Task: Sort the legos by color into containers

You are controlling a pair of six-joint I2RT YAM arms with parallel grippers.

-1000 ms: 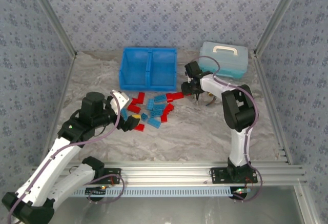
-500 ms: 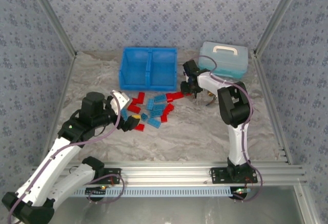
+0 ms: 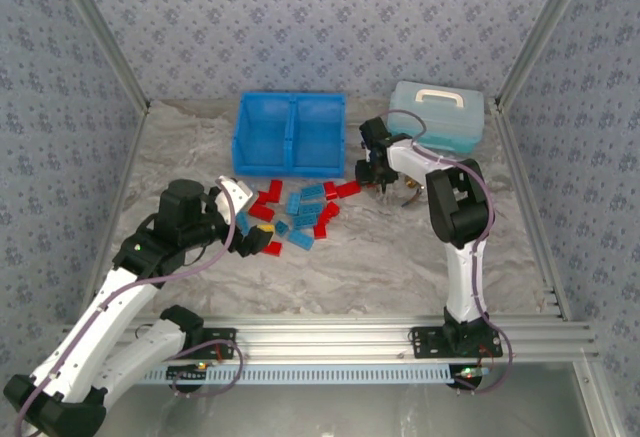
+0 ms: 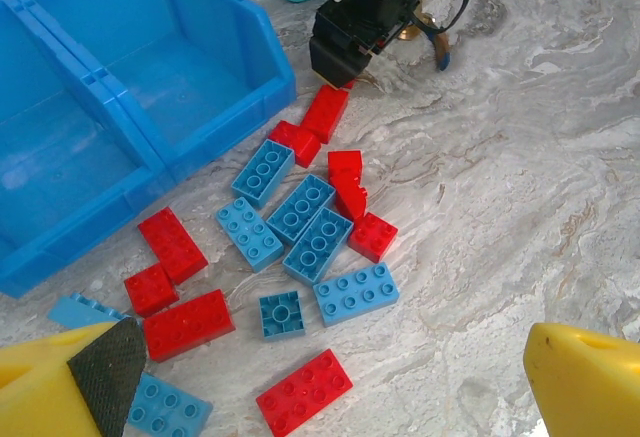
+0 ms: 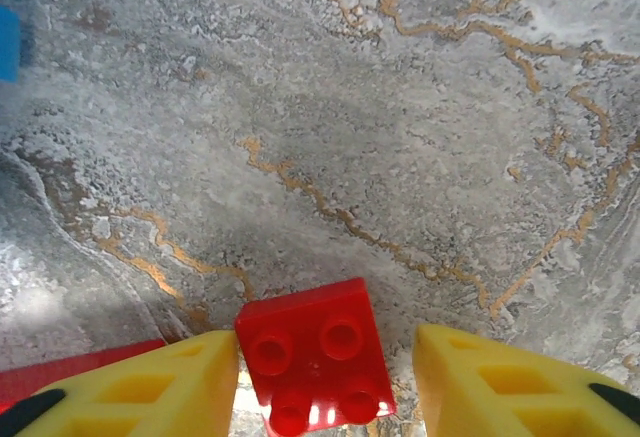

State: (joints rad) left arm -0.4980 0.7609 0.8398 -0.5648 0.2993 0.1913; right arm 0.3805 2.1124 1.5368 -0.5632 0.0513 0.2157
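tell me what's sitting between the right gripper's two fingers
A red square lego, studs up, lies between the right gripper's fingers in the right wrist view, close against one, with a sliver of marble table before the other.

The legos (image 4: 318,242) are red and light blue, the containers (image 4: 262,57) bright blue, the table (image 4: 520,187) grey-veined marble.

Bright even light, soft shadows, glinting lego (image 5: 315,357)
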